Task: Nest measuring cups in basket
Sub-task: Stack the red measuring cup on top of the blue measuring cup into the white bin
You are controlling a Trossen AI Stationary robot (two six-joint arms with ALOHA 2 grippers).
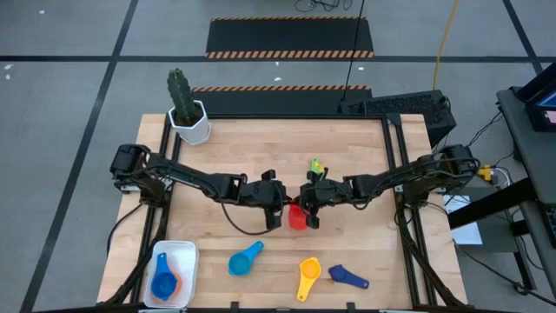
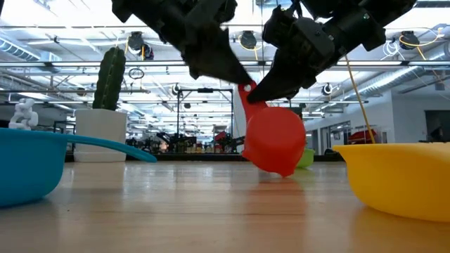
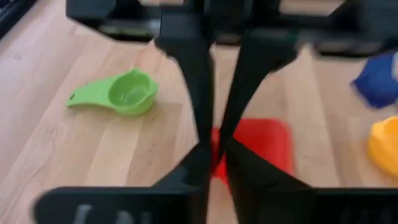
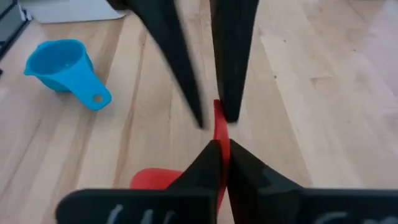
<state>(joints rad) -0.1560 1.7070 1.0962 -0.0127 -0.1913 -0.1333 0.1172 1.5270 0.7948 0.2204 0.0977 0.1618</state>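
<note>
The red measuring cup [image 1: 298, 218] hangs at mid-table between my two grippers. My right gripper [image 4: 219, 146] is shut on its handle. My left gripper [image 3: 216, 152] faces it, its fingers [image 4: 186, 81] a little apart on either side of the handle's free end. A green cup [image 1: 315, 167] lies just beyond them. A light blue cup [image 1: 245, 259], a yellow cup [image 1: 307, 276] and a dark blue cup [image 1: 347, 276] lie near the front edge. The white basket [image 1: 188, 254] at the front left holds a blue cup [image 1: 162, 283] with an orange one beside it. My right gripper pinches the red cup's handle [image 4: 219, 127] between its two fingertips, slanting down from the table's right side. The cup hangs tilted below them, bowl [image 2: 275, 140] lowest and close to the tabletop; whether it rests there I cannot tell. My left gripper: wood shows between one finger and the handle's end [image 4: 217, 109]; whether the other finger touches it I cannot tell.
A cactus in a white hexagonal pot [image 1: 189, 122] stands at the table's far left corner. Bare wood [image 1: 261, 148] lies between the pot and the arms.
</note>
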